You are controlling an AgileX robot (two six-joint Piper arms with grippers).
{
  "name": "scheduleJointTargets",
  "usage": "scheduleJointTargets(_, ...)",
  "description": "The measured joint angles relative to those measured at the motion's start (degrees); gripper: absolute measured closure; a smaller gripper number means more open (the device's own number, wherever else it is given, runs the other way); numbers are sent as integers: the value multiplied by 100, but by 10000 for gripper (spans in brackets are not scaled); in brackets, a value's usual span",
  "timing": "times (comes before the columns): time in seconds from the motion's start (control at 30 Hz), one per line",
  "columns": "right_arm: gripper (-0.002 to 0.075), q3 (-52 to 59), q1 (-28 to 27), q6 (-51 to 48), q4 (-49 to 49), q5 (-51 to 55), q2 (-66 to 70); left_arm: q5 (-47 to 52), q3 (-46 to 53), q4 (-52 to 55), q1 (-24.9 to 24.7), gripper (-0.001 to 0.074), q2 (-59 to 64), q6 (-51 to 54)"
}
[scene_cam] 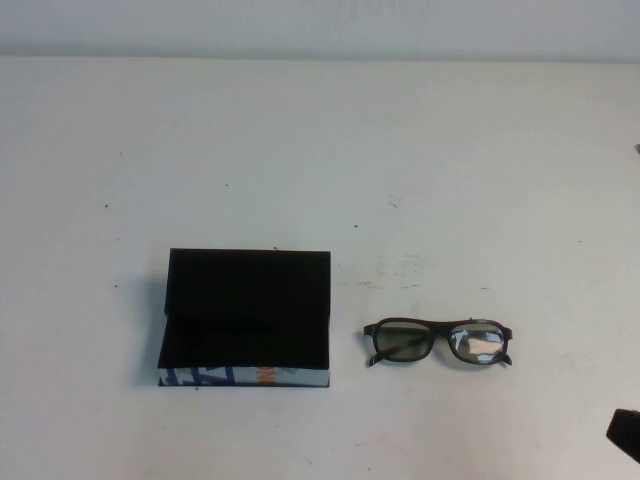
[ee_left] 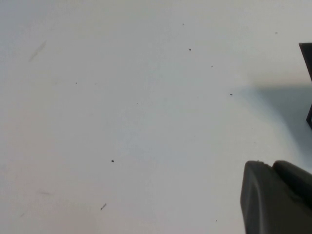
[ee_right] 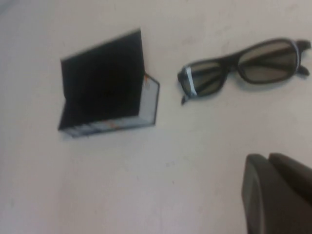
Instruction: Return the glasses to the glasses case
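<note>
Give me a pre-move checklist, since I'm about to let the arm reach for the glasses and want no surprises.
1. Glasses case lid raised: ok.
2. Glasses on the table, apart from the case: ok.
3. Nothing lying on the glasses: ok.
4. Right gripper near the glasses, not touching them: ok.
5. Left gripper over bare table beside the case: ok.
6. Either gripper open: no.

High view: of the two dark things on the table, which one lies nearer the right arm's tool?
The glasses, right of the glasses case, nearer the right tool at the frame's lower right corner. The left tool shows only in its wrist view.
</note>
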Motion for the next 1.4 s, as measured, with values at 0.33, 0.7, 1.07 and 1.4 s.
scheduleJointTargets(0.33, 739, -1682, 0, -986, -811, 1355, 2448, 0, 0, 0, 0, 736, 0, 0)
scheduleJointTargets(0.7, 739, -3012, 1689, -2063, -2238, 1506, 4167, 8, 0, 0, 0, 736, 0, 0)
scheduleJointTargets(1.07, 619, -4490, 2623, -3788, -3404, 2002, 6062, 8, 0, 0, 0, 736, 0, 0)
scheduleJointTargets(1.4, 351, -5307, 2623, -4950, -4024, 1928, 7100, 8, 0, 0, 0, 736, 0, 0)
